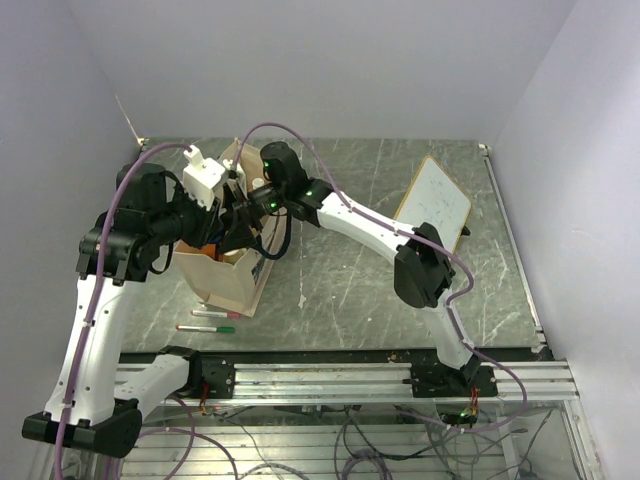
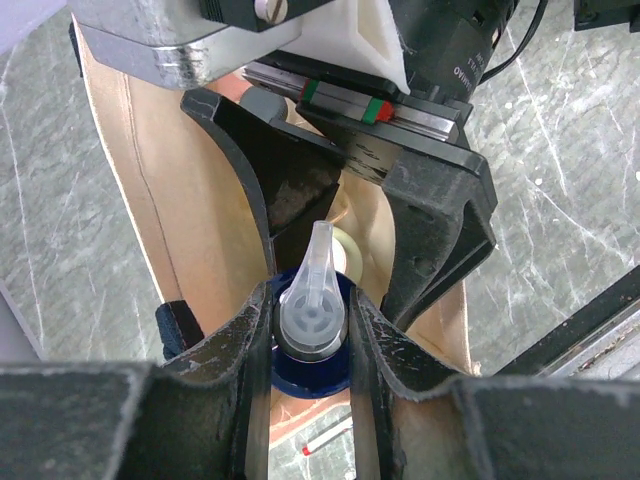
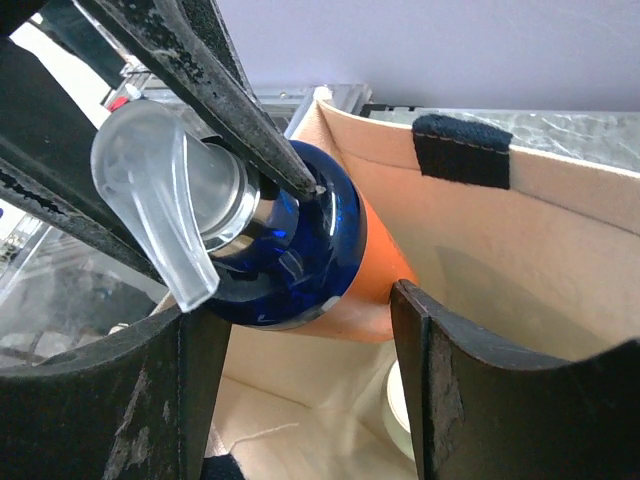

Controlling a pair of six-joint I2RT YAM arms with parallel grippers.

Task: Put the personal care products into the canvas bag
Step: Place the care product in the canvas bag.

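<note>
1. The canvas bag point(image 1: 236, 285) stands upright on the bench point(image 1: 380, 290) in front of the left arm, mouth open. Both arms reach over it.
2. The orange bottle point(image 3: 355, 285), with its blue collar and clear pump top point(image 2: 318, 270), hangs in the mouth of the bag with its body pointing down into it.
3. The left gripper point(image 2: 312, 335) has its fingers point(image 2: 245, 340) clamped on the bottle just under the pump top, one on each side of the neck, and carries the bottle.
4. The right gripper point(image 3: 305, 305) faces the left one across the bag. Its fingers point(image 3: 470, 400) stand apart on either side of the bottle's body, but I cannot tell whether they press on it or only flank it.
5. Lower in the bag a cream cap point(image 2: 350, 252) of another bottle shows against the beige cloth.
6. A red pen point(image 1: 216, 313) and a green pen point(image 1: 206, 328) lie on the bench just in front of the bag. A whiteboard point(image 1: 438, 200) lies well apart to the right.
</note>
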